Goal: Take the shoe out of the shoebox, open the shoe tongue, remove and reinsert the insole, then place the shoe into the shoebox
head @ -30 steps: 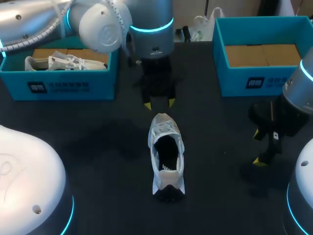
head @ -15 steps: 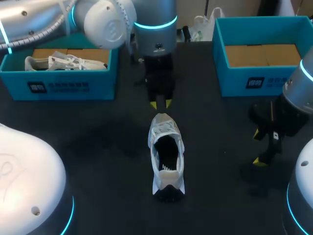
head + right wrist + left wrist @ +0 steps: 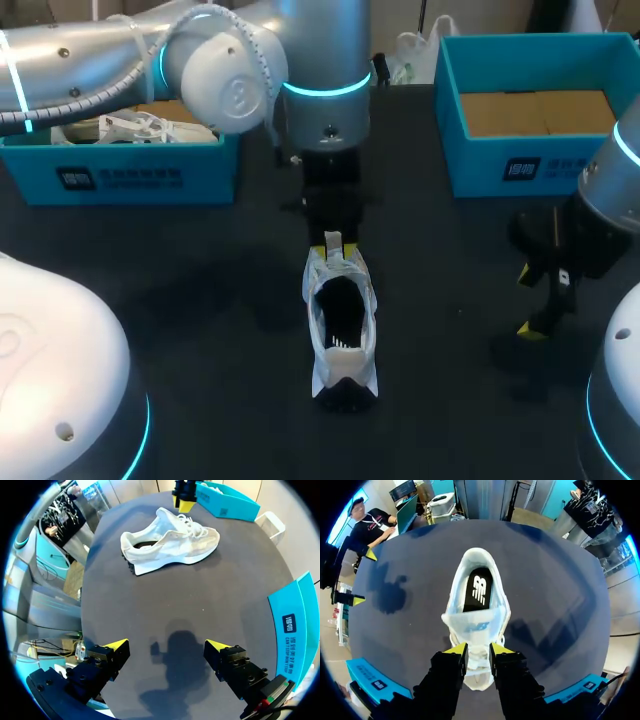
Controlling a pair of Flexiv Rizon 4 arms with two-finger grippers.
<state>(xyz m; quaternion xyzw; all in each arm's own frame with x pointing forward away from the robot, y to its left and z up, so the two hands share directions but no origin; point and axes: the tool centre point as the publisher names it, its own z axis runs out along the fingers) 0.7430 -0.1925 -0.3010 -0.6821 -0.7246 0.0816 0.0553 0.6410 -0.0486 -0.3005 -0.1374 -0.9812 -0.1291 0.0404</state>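
Observation:
A white sneaker (image 3: 341, 312) stands upright mid-table, toe toward the far side, its opening showing a black insole (image 3: 478, 587). My left gripper (image 3: 333, 243) hangs straight down over the laced front. In the left wrist view its fingers (image 3: 456, 650) stand close together and press the lace strip from both sides, so my left gripper (image 3: 477, 651) is shut on the shoe (image 3: 477, 610). My right gripper (image 3: 527, 302) rests wide open and empty over bare table to the right; in its own view the right gripper (image 3: 167, 647) faces the shoe (image 3: 170, 540) from some distance.
A teal shoebox (image 3: 120, 175) at the back left holds another white shoe (image 3: 135, 128). A second teal shoebox (image 3: 520, 165) at the back right shows only a brown cardboard floor. White round arm bases fill the two near corners.
My left arm came down toward the near side onto the shoe's front, and its fingers narrowed around the laces. The shoe and my right arm stayed where they were.

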